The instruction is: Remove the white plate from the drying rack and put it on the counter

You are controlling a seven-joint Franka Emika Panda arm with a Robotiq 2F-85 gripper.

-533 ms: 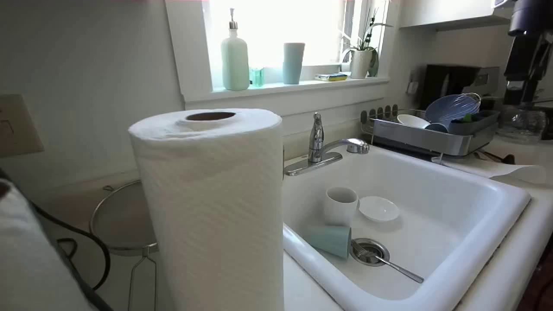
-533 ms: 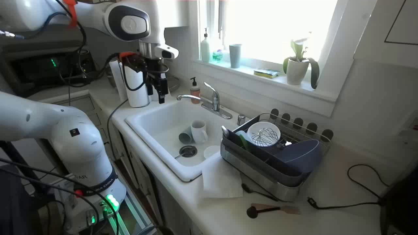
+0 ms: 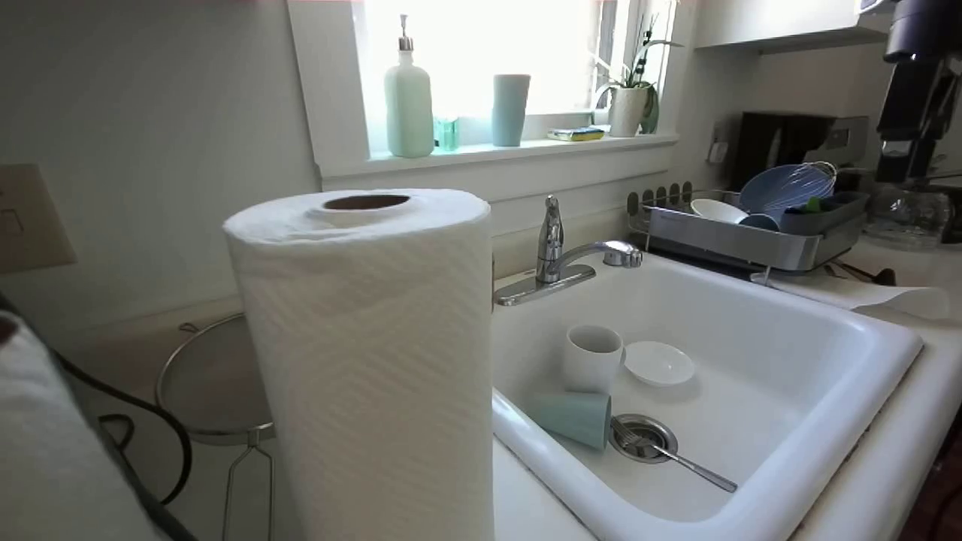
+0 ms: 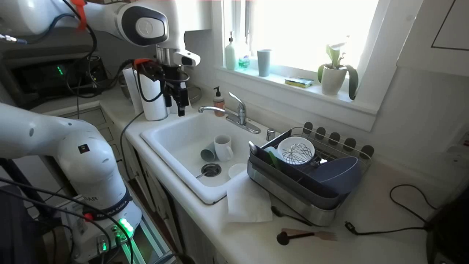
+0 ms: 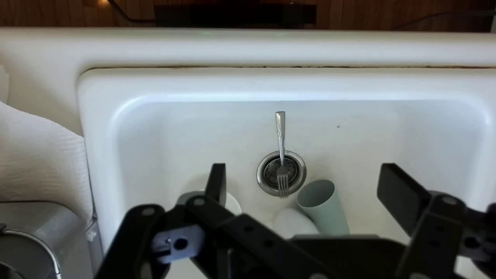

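Note:
The drying rack (image 4: 289,198) stands beside the sink, also in an exterior view (image 3: 740,234). Its grey corner (image 5: 50,223) shows lower left in the wrist view. A white round dish (image 4: 287,143), plate or bowl, leans in the rack with a whisk over it; it also shows in an exterior view (image 3: 712,210). Another small white dish (image 3: 660,363) lies in the sink. The off-white counter (image 4: 370,251) extends in front of the rack. My gripper (image 4: 174,108) is open and empty above the sink, away from the rack; its spread fingers show in the wrist view (image 5: 302,170).
The sink (image 4: 172,135) holds a white mug (image 4: 223,145), a blue-green cup (image 5: 327,213) and a fork (image 5: 281,135). The faucet (image 4: 240,110) rises behind it. A paper towel (image 4: 249,205) and utensils (image 4: 304,234) lie near the rack. A blue-grey bowl (image 4: 339,178) is in the rack.

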